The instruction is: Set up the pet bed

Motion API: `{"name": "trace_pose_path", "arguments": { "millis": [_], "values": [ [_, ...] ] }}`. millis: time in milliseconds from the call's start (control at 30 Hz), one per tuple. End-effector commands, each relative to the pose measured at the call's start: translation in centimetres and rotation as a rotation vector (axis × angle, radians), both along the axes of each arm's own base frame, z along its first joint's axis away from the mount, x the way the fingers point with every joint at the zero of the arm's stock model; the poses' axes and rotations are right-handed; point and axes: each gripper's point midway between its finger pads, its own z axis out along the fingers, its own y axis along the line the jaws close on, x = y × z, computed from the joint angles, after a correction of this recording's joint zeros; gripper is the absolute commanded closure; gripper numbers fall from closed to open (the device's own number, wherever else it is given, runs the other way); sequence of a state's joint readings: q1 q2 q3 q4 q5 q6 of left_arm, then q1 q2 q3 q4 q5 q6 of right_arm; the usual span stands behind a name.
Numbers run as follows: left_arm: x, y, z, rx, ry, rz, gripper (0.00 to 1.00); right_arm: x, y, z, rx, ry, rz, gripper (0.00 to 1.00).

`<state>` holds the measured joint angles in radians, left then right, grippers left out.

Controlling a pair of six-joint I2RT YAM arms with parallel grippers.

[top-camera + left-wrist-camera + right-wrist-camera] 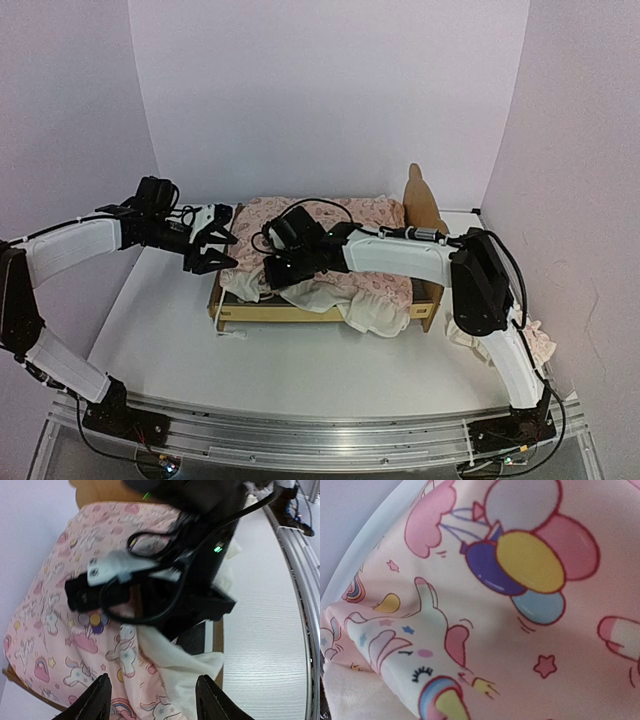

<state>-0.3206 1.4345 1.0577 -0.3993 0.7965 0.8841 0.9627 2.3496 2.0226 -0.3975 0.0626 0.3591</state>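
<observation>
We see the bed [290,313] lying crosswise in the middle of the table [300,370], with its headboard [424,200] upright at the 3 o'clock end. A pink unicorn-print quilt [345,215] is spread over it and is rumpled toward the 9 o'clock end. Cream ruffled cloth [380,315] spills over the front rail at about 5 o'clock.

The left gripper [232,252] hovers just off the bed's 9 o'clock end. Its fingers [102,697] are spread apart with nothing between them, and they point along the quilt.

The right gripper [275,272] reaches across from 3 o'clock and presses down into the quilt near the bed's 8 o'clock corner. Its wrist view is filled with printed fabric and its fingertips are hidden, so we cannot tell whether they, nearly together, are pinching cloth.

More pink and cream fabric [530,345] lies by the right arm at the table's 4 o'clock edge.
</observation>
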Motion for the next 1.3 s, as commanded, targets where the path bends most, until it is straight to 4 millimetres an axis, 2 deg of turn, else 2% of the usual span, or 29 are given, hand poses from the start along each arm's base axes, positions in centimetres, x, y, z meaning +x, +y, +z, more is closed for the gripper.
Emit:
{"name": "trace_pose_path", "arguments": {
  "millis": [0, 100, 200, 267, 367, 500, 733, 900, 1100, 1200, 1267],
  "values": [
    [-4.8, -2.5, 3.5, -0.102, -0.041, -0.203, 0.49, 1.9, 1.2, 1.1, 0.062, -0.048, -0.038, 0.92],
    [-7.4, -4.5, 1.1, -0.033, 0.012, -0.262, 0.61, 2.0, 1.5, 0.9, 0.081, -0.032, -0.053, 0.93],
    [-7.7, -5.7, -1.0, -0.001, 0.103, -0.269, 0.66, 2.1, 1.7, 1.1, 0.102, -0.020, -0.067, 0.94],
    [-6.9, -6.0, -3.1, 0.052, 0.162, -0.253, 0.64, 1.9, 1.7, 1.2, 0.107, -0.013, -0.071, 0.94],
    [-5.9, -6.0, -5.7, 0.139, 0.236, -0.242, 0.54, 1.9, 1.1, 1.5, 0.103, -0.017, -0.090, 0.94],
    [-4.0, -5.5, -7.6, 0.226, 0.256, -0.177, 0.45, 2.5, -0.4, 2.2, 0.098, -0.021, -0.141, 0.95],
    [2.3, -3.2, -6.7, 0.183, 0.244, 0.068, 0.50, 2.5, -1.4, 3.3, 0.096, -0.037, -0.139, 0.92],
    [4.4, -1.2, -7.1, 0.213, 0.178, 0.169, 0.49, 2.0, -2.2, 5.8, 0.131, -0.039, -0.084, 0.88],
    [7.2, 1.6, -8.0, 0.259, 0.120, 0.291, 0.49, 0.5, -2.3, 8.5, 0.231, 0.016, 0.117, 0.77],
    [7.8, 2.0, -7.9, 0.255, 0.114, 0.309, 0.49, -0.1, -2.1, 9.3, 0.254, 0.006, 0.195, 0.69],
    [7.7, 1.8, -7.5, 0.240, 0.118, 0.306, 0.49, 0.1, -1.7, 9.2, 0.258, 0.000, 0.203, 0.68]
  ]
}}
